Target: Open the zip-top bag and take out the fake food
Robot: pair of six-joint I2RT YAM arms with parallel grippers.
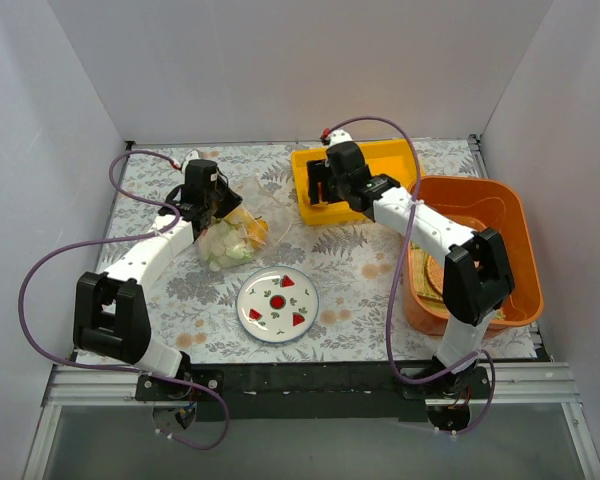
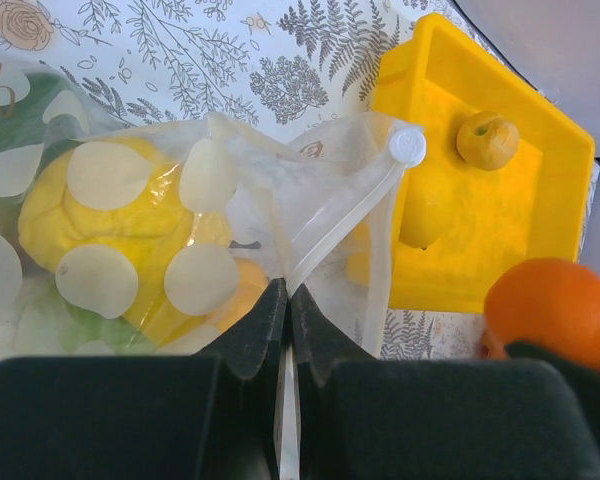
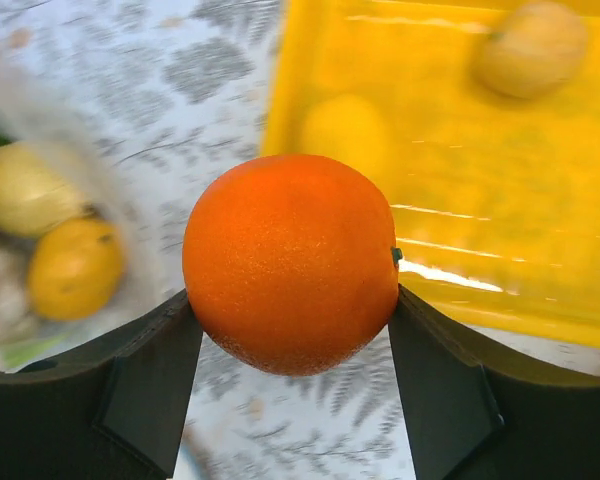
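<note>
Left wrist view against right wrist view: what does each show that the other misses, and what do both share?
Only the left wrist: the left gripper pinched shut on the edge of the zip-top bag, its white slider, pale round dots printed on it. Only the right wrist: the right gripper clamping the orange fruit, a finger on each side. Both: the yellow tray holding a lemon-like fruit, the orange fruit, the bag.

Yellow tray, orange bin, white plate, floral tablecloth
</note>
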